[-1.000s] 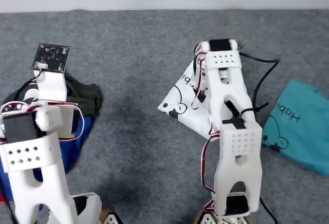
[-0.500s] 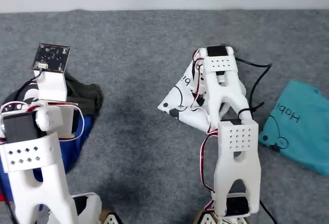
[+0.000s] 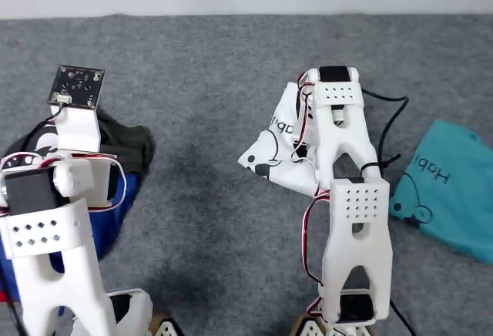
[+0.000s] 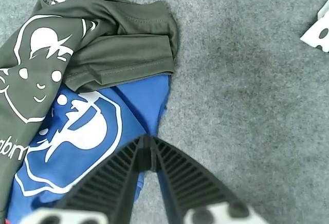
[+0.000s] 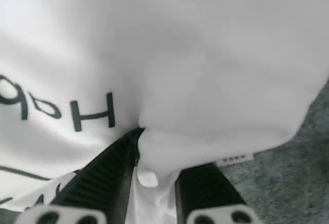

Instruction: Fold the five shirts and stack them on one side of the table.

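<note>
Table (image 3: 200, 74): grey, carpet-like surface, seen from above in the high view.
Left arm (image 3: 54, 228): at the 8 o'clock side of the table, reaching toward 9 o'clock over two overlapping shirts.
Left gripper (image 4: 148, 144): fingers pressed together with nothing visible between them. The tips sit over the edge of the blue shirt, where the cloth meets bare table.
Olive shirt (image 4: 103, 44): at 9 o'clock on the table, with a white cartoon print. It is partly folded and lies on top of the blue shirt.
Blue shirt (image 4: 82, 131): under the olive shirt and touching it, sticking out toward 8 o'clock. It carries a white print.
Right arm (image 3: 350, 197): rises from 5 o'clock and reaches toward 1 o'clock. Its forward end is over the white shirt.
Right gripper (image 5: 164, 154): clenched on a bunched fold of the white shirt, with cloth filling the gap between the two fingers.
White shirt (image 3: 269, 151): just off table centre toward 2 o'clock, crumpled, with a dark print. Part of it is hidden under the right arm.
Teal shirt (image 3: 451, 189): at the 3 to 4 o'clock edge, lying flat with a dark print. It is near the white shirt but apart from it.
</note>
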Robot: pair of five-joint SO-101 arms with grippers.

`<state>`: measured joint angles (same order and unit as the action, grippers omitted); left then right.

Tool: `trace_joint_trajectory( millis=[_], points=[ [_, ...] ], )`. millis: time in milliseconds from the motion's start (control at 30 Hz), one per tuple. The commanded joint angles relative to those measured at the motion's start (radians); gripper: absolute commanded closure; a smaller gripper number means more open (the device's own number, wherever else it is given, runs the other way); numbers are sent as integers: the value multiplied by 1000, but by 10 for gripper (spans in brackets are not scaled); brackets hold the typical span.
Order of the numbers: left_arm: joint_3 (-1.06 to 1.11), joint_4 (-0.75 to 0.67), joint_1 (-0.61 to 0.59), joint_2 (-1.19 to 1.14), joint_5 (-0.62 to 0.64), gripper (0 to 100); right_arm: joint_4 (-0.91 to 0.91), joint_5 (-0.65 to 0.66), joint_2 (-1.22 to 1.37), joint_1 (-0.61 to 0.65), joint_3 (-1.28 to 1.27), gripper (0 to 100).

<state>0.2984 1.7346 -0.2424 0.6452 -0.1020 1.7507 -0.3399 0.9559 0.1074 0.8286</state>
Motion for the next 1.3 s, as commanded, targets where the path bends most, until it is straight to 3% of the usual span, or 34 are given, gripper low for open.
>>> trace_joint_trajectory(
  millis=[0,467,667,1033,1267],
  points=[
    [-2,20,-6,21,-8,994,47,48,-65,-36,26,990],
    [-1,20,-6,21,-8,994,45,180,-630,-140,-308,991],
    [-1,20,-6,21,-8,994,44,290,-812,-262,-371,991],
    [-1,20,-6,20,-6,994,-24,548,-840,-568,-381,991],
    [-1,20,-6,15,-6,994,-127,684,-832,-684,-397,990]
  ],
)
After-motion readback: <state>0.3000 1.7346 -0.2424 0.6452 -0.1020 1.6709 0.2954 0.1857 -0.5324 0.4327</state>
